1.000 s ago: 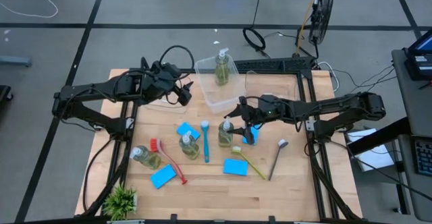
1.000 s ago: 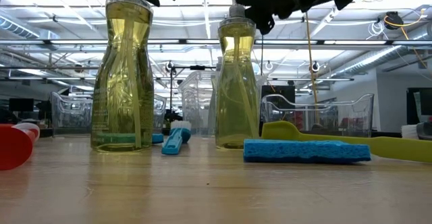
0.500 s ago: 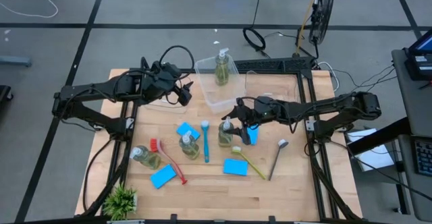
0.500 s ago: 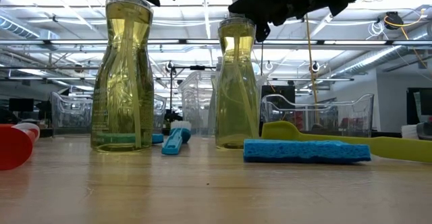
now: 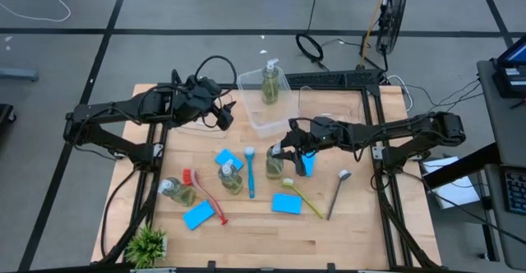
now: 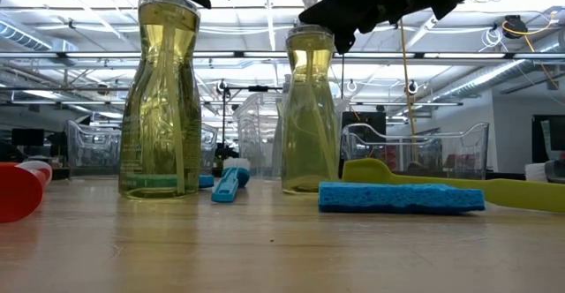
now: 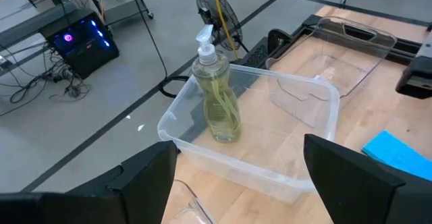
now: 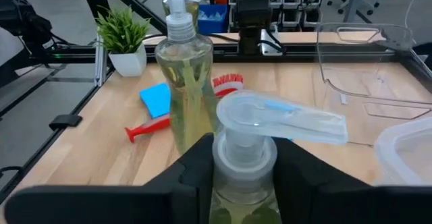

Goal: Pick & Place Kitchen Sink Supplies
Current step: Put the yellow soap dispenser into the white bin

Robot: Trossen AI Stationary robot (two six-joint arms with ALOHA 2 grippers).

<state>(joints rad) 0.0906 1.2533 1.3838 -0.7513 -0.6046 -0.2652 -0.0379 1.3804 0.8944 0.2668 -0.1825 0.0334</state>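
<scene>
The right gripper (image 8: pixel 244 158) is closed around the pump neck of a soap bottle (image 5: pixel 274 163). The left gripper (image 7: pixel 236 170) hangs wide open, holding nothing, near the clear bin (image 7: pixel 317 126).

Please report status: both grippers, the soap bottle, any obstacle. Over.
Right gripper around pump neck of soap bottle, bottle standing on table. Left gripper open, waiting by bin. Blue sponge close beside bottle.

pump head of left soap bottle (image 6: pixel 163 99) cut off by the low view's top edge. red brush (image 6: pixel 19 190) cropped at its left edge. gripped bottle (image 8: pixel 244 158) hidden below the collar in the right wrist view. left gripper (image 7: pixel 233 177) fingertips in frame.
</scene>
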